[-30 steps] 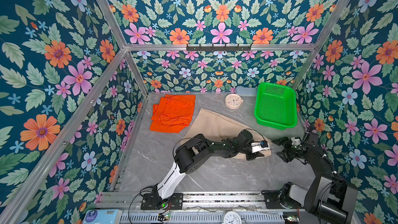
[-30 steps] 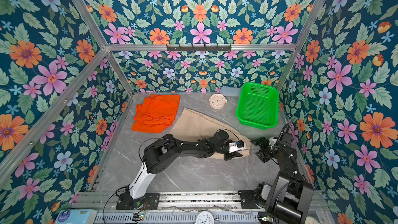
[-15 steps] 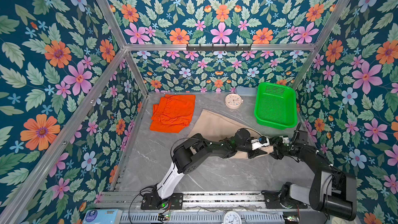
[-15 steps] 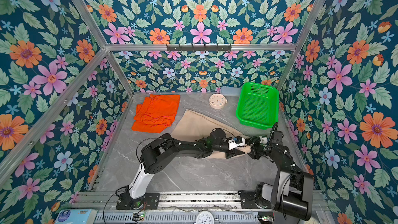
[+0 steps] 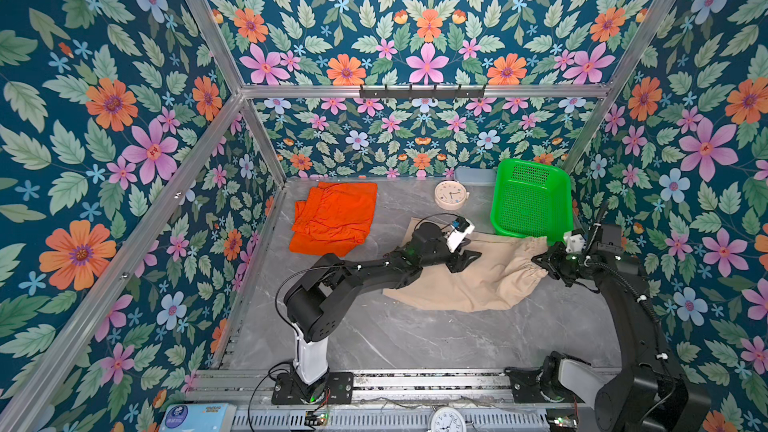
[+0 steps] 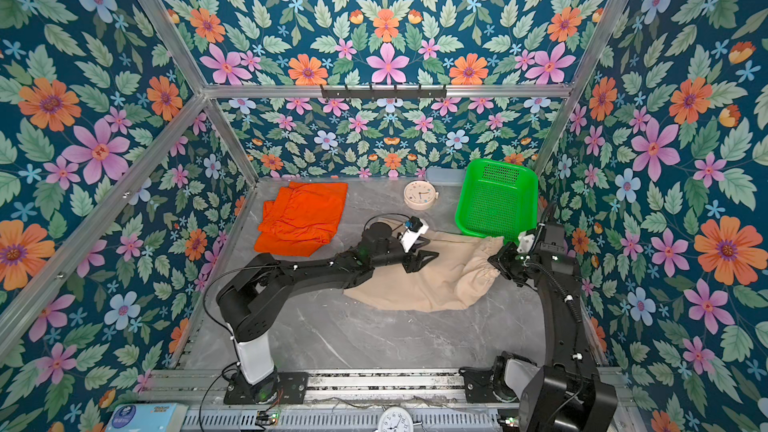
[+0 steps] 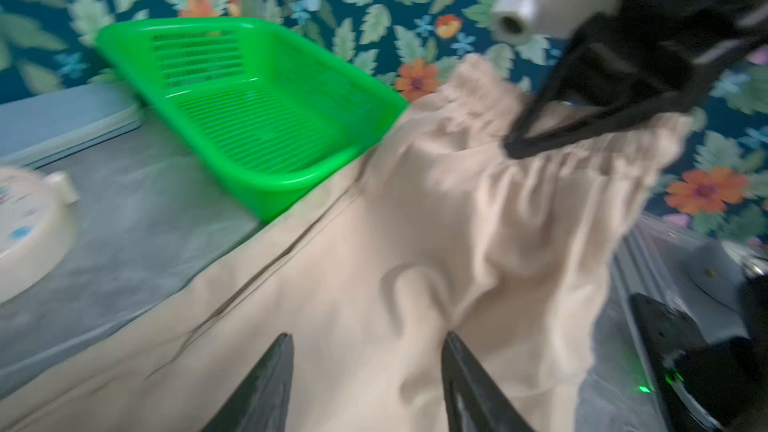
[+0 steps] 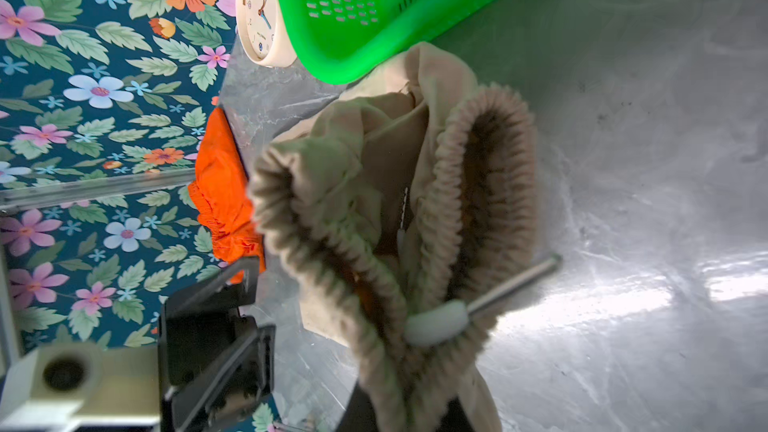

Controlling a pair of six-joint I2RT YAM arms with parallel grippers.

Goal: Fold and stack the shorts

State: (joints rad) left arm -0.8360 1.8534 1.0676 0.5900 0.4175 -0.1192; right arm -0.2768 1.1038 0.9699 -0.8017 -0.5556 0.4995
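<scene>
Pinching the waistband of the beige shorts [image 5: 478, 284] near the right edge of the table [image 5: 415, 338], the right jaws are clenched. The left jaws hover parted over mid-fabric, and the legs trail leftward. The orange shorts [image 5: 332, 220] lie in the far-left corner.

Two shorts [image 5: 334, 218] [image 5: 469, 284], two clocks [image 5: 451, 194] [image 5: 448, 420], one basket [image 5: 528, 201]

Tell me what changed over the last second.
The right gripper reached in, closed on the waistband of the beige shorts and lifted it up. The left gripper let go, opened and backed off leftward. The orange shorts, basket and clock stayed put.
</scene>
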